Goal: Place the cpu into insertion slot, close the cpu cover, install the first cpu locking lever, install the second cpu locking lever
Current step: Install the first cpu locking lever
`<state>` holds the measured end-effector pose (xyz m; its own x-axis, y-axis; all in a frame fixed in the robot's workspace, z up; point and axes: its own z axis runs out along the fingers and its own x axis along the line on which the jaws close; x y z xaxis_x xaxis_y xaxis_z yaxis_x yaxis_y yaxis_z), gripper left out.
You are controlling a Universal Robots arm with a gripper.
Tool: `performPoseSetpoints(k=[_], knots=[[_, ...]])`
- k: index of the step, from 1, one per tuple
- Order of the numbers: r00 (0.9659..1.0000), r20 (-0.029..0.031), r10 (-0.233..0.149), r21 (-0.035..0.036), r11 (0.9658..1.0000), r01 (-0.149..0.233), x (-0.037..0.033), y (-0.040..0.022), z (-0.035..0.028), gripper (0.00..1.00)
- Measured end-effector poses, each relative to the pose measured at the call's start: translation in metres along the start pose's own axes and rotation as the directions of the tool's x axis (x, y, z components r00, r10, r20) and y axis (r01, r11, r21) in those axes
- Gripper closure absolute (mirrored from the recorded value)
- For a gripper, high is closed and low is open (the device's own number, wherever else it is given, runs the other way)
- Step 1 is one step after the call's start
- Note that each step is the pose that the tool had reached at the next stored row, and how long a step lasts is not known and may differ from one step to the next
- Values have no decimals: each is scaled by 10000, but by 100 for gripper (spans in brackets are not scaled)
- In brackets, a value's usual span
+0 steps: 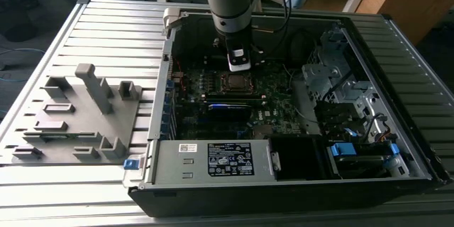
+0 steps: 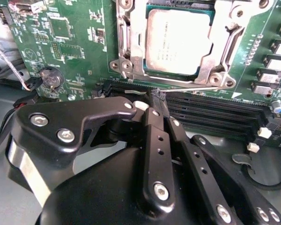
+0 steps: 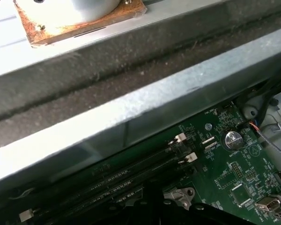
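Chip (image 2: pixel 178 41) sits flat in its socket (image 2: pixel 124 51) with the metal cover frame (image 2: pixel 222 35) lying over its edges. Gripper (image 2: pixel 160 96) hangs just beside the socket, jaws pressed together on a thin wire lever (image 2: pixel 196 87), seemingly to work it.

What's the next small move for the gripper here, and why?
Probably nudge the locking lever a little toward its catch. The cpu sits in the socket with the cpu cover closed over its edges, and the gripper, fingers closed, ends right at the thin lever rod lying along the socket's edge. Whether that lever is already hooked, I cannot tell.
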<state>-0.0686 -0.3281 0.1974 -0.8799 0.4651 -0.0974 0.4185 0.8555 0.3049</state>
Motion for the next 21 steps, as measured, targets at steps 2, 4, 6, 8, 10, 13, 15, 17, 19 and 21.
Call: performPoseSetpoints(k=[2, 4, 6, 8, 10, 13, 15, 17, 19, 21], knots=[[10000, 0, 1, 1, 10000, -1, 1, -3, 7, 89], [10000, 0, 1, 5, 10000, -1, -1, -3, 11, 89], [10000, 1, -1, 3, 10000, 1, -7, 0, 17, 89], [10000, 3, -1, 1, 10000, 1, -19, 5, 23, 89], [10000, 3, -1, 4, 10000, 1, -30, 11, 28, 89], [10000, 2, -1, 5, 10000, 1, -44, 17, 34, 89], [10000, 3, -1, 6, 10000, 1, -52, 21, 37, 89], [10000, 5, -2, 10, 10000, 2, -59, 25, 41, 89], [10000, 9, -4, 18, 10000, 4, -64, 27, 45, 89], [10000, 18, -9, 40, 10000, 9, -70, 28, 51, 89]])
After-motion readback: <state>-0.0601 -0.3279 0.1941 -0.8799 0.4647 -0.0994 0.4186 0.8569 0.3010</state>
